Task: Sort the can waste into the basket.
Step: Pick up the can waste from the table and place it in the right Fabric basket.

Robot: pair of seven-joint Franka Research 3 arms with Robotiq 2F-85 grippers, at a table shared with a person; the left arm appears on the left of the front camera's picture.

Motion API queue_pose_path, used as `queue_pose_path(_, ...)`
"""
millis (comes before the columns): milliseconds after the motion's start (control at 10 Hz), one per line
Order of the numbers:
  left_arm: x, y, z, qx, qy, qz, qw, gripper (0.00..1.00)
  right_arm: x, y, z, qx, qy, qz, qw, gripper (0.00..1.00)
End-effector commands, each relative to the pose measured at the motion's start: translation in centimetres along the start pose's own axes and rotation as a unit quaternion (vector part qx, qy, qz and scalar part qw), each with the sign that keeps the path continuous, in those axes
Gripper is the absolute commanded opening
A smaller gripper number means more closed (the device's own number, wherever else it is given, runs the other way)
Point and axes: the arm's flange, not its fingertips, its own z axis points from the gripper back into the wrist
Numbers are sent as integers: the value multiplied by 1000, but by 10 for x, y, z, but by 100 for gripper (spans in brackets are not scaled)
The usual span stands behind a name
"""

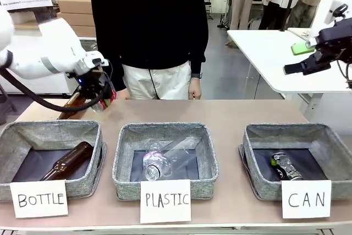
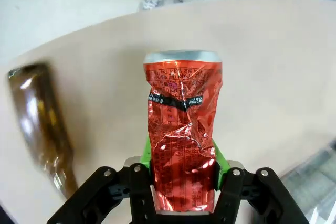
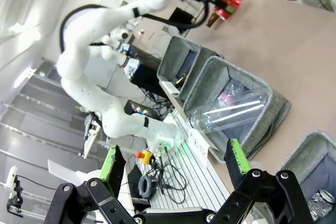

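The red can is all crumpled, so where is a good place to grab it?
Probably its flattened sides near the bottom end, coming from that end, as the left hand does: the red can is dented narrow there, so the green pads sit flat on both sides, while the round rim is left free.

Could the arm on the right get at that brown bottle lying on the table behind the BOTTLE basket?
Probably not easily. The right tool hangs open high at the opposite side, and the left tool, shut on the red can, sits right beside the bottle, crowding it.
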Motion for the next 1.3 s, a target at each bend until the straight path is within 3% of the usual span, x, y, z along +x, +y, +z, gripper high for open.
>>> queue_pose_path(0,-72,-36,126,-8,-56,20,998,0,3,4,2,-1,4,-9,1000,100)
queue_pose_path(100,-111,-58,171,-33,-76,28,996,0,3,4,2,-1,4,-9,1000,100)
queue_pose_path(200,-154,-83,207,-72,-60,66,993,0,3,4,2,-1,4,-9,1000,100)
queue_pose_path(300,-192,-100,227,-69,-80,102,989,0,3,4,2,-1,4,-9,1000,100)
queue_pose_path(500,-270,-127,249,-37,-138,93,985,0,3,4,2,-1,4,-9,1000,100)
queue_pose_path(600,-297,-132,252,-22,-130,106,986,0,3,4,2,-1,4,-9,1000,100)
queue_pose_path(700,-313,-121,244,35,-136,141,980,0,3,4,2,-1,4,-9,1000,100)
queue_pose_path(800,-268,-125,255,-53,-123,91,987,0,3,4,2,-1,4,-9,1000,100)
queue_pose_path(900,-268,-125,255,-53,-123,91,987,0,3,4,2,-1,4,-9,1000,100)
queue_pose_path(1000,-308,-126,252,-18,-140,107,984,44,0,0,1,0,0,0,1000,100)
queue_pose_path(1100,-261,-121,216,-86,-100,20,991,44,-11,1,17,-9,-5,1,1000,100)
queue_pose_path(1200,-212,-137,190,-123,-91,-66,986,44,-30,-3,40,-20,-26,-13,999,100)
